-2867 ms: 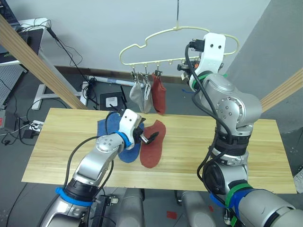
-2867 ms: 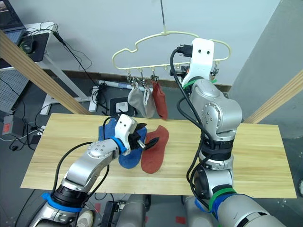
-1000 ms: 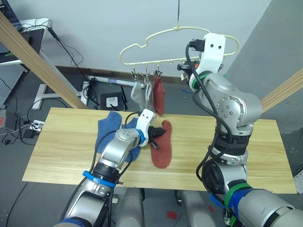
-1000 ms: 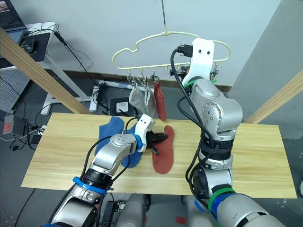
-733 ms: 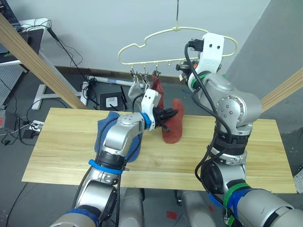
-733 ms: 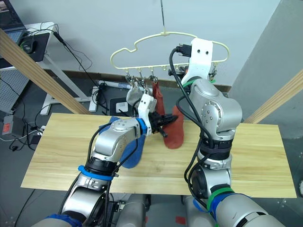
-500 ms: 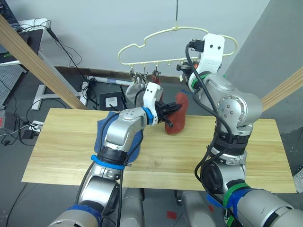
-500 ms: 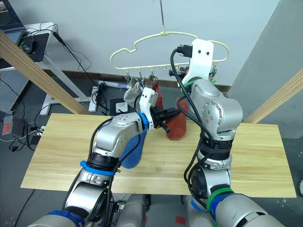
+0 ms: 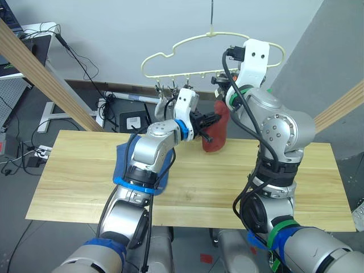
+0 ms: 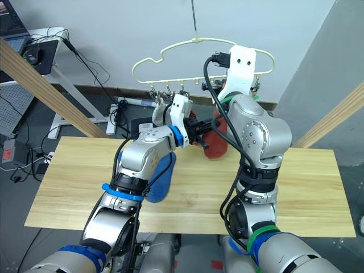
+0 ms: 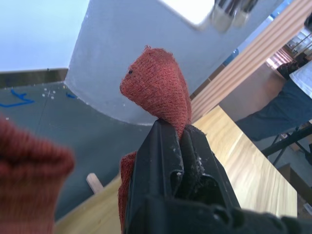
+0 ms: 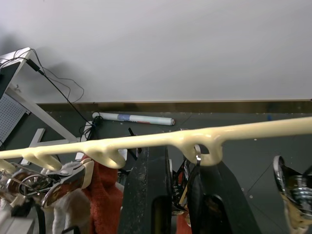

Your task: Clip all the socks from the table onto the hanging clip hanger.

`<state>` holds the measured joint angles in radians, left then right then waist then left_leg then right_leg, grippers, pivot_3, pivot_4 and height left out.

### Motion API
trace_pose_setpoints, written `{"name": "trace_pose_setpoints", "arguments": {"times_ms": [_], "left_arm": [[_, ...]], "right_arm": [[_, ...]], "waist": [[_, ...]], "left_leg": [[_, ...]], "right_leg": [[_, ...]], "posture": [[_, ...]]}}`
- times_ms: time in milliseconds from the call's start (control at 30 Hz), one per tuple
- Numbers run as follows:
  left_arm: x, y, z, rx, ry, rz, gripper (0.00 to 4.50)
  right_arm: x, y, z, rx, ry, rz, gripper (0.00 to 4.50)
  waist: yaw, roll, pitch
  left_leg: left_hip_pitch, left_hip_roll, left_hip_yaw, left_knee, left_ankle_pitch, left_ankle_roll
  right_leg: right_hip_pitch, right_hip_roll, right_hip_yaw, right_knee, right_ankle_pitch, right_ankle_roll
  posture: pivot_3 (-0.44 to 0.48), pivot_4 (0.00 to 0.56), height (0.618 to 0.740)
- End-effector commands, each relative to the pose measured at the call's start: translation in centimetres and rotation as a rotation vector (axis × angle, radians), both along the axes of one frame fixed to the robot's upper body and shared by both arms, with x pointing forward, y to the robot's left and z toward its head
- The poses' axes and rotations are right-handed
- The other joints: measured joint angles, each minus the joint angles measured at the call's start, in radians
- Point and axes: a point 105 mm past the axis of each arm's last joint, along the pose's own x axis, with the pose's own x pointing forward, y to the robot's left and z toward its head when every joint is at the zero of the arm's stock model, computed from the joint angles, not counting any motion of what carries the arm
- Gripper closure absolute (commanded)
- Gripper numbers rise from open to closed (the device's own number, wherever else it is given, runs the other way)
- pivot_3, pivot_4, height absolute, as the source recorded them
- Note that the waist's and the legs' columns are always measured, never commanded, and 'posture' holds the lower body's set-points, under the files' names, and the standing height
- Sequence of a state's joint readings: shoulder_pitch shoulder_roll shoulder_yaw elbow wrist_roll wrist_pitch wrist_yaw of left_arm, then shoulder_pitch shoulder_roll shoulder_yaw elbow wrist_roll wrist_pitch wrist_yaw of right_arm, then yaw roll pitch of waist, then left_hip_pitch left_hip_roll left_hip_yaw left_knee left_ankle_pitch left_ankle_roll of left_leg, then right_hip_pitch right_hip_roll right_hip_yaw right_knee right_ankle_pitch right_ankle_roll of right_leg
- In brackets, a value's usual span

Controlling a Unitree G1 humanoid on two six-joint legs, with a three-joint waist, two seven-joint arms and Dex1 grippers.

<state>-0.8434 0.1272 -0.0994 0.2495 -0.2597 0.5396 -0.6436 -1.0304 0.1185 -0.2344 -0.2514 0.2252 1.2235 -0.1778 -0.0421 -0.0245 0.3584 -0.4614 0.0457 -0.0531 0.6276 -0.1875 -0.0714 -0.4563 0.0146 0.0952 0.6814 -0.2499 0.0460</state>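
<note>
My left gripper (image 11: pixel 178 127) is shut on a rust-red sock (image 11: pixel 156 87). It holds the sock (image 9: pixel 217 134) in the air above the table's (image 9: pixel 296 182) far edge, just below the clip hanger (image 12: pixel 146 141). My right gripper (image 12: pixel 187 161) is raised at the hanger's bar, shut on a metal clip (image 12: pixel 196 168). A second rust-red sock (image 12: pixel 103 195) and the grey socks (image 9: pixel 161 107) hang from clips further left. A blue sock (image 10: pixel 162 176) lies on the table, partly hidden under my left arm.
Slanted wooden poles stand at the left (image 9: pixel 40 74) and right (image 9: pixel 341 108) of the table. On the floor behind the table are a desk with cables (image 9: pixel 40 34) and a white box (image 9: pixel 133 121). A person sits beyond the table (image 11: pixel 287 112).
My left gripper has lifted the rust-red sock off the table, up and to the right, to just under the hanger. The right arm has stayed at the hanger.
</note>
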Motion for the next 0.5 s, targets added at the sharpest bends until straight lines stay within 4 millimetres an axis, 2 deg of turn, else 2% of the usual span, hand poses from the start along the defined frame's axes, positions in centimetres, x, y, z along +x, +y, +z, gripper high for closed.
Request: {"name": "trace_pose_setpoints", "arguments": {"times_ms": [33,500], "left_arm": [[-0.1,-0.5,1.9,-0.034,-0.055,-0.019,4.44],[0.3,-0.3,3.5,-0.055,-0.091,-0.009,4.44]], "right_arm": [[-0.9,0.1,2.0,0.02,-0.082,0.01,4.44],[-0.8,0.1,2.1,0.022,-0.086,0.011,4.44]], "waist": [[0.0,0.0,0.0],[0.0,0.0,0.0]], "left_leg": [[0.0,0.0,0.0,0.0,0.0,0.0],[0.0,0.0,0.0,0.0,0.0,0.0]], "right_leg": [[0.0,0.0,0.0,0.0,0.0,0.0],[0.0,0.0,0.0,0.0,0.0,0.0]], "posture": [[-0.02,0.34,0.74],[-0.015,0.337,0.74]]}}
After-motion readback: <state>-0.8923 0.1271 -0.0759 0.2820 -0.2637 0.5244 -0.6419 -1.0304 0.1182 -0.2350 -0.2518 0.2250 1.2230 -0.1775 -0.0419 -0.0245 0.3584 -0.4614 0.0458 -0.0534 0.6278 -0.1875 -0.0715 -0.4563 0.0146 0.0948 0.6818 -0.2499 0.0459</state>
